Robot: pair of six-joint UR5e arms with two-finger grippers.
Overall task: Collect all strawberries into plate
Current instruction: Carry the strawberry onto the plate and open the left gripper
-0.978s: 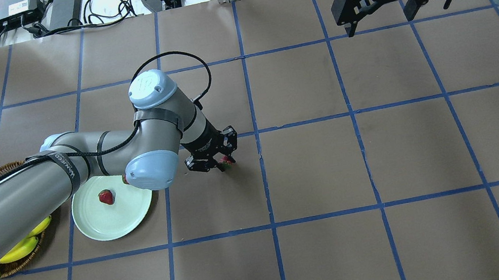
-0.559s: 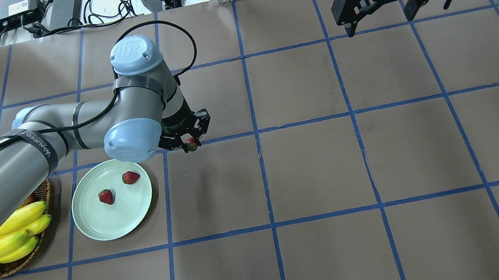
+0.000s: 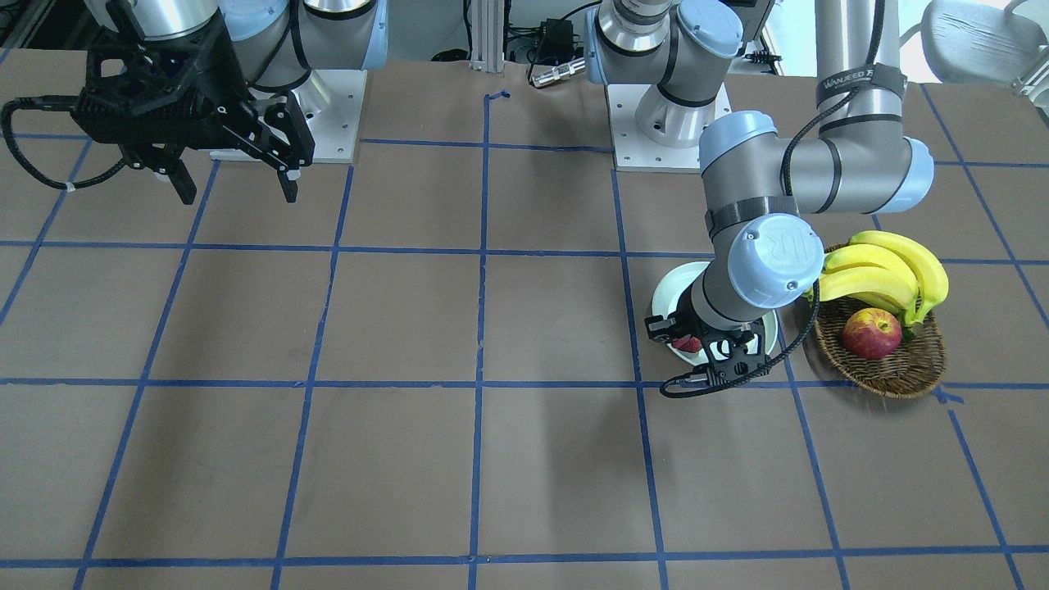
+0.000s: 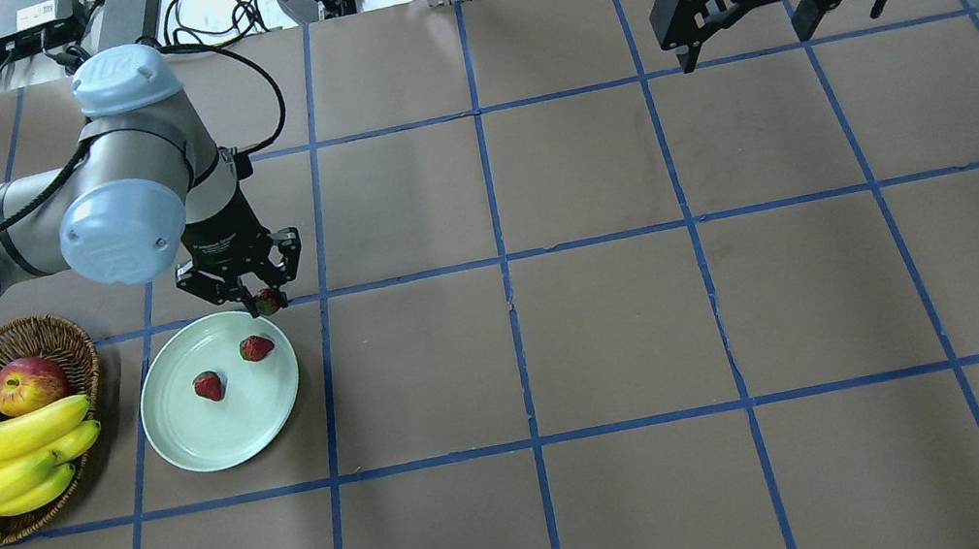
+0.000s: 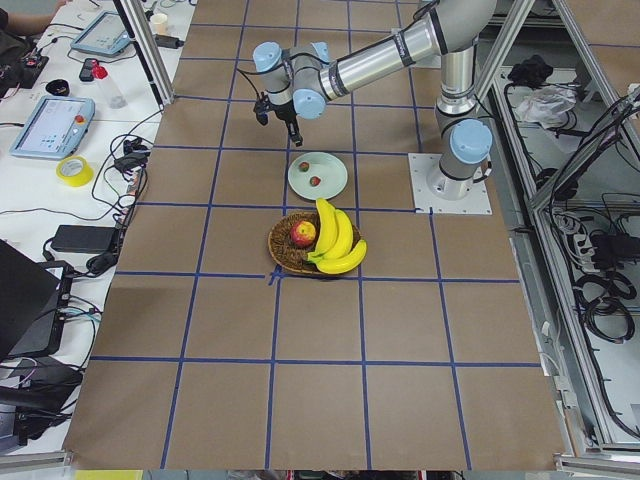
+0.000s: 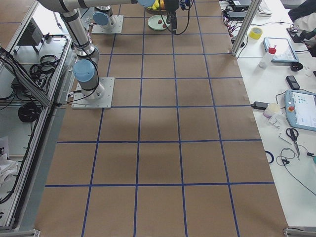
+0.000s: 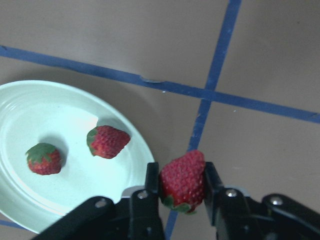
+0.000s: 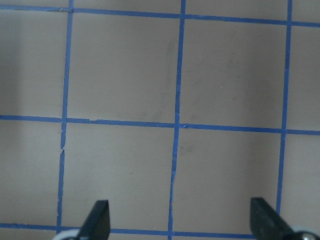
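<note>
Left jaws pinched shut on a strawberry [image 7: 182, 180], just outside plate [image 4: 221, 440] rim, over tape line [image 7: 200, 125]. Second strawberry [image 4: 208, 386] and third strawberry [image 4: 257, 348] lie on plate. Wicker basket [image 4: 73, 345] just beside plate. Right jaws spread wide, holding nothing, well apart across counter [image 4: 615, 323].

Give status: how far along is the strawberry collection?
Done: two strawberries lie on the plate. In hand: the left end effector is shut on the third strawberry, just off the plate's rim. Left: carry it over the plate and release. The right end effector hangs open, empty.

Two strawberries [image 4: 209, 386] lie on the mint-green plate [image 4: 211, 441]; a third strawberry [image 7: 183, 177] is pinched in the left gripper [image 4: 264, 299] beside it.
</note>
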